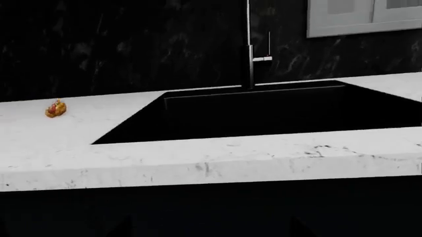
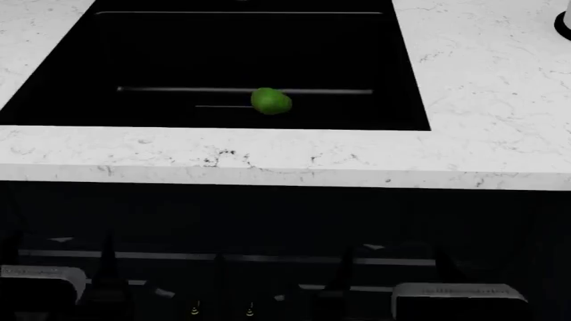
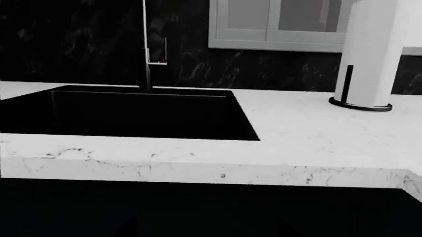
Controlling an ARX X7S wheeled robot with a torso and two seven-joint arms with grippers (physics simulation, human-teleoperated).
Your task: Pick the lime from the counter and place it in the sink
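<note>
The lime lies inside the black sink, by the thin grey bar across the basin, free of both grippers. The white marble counter surrounds the basin. Both grippers hang low in front of the dark cabinets, below the counter's front edge: my left gripper and my right gripper. In each wrist view only dark fingertips show, wide apart with nothing between them. The lime is hidden in both wrist views.
A silver faucet stands behind the basin and also shows in the right wrist view. A white paper towel roll stands on the counter right of the sink. A small orange-red object sits on the counter left of it.
</note>
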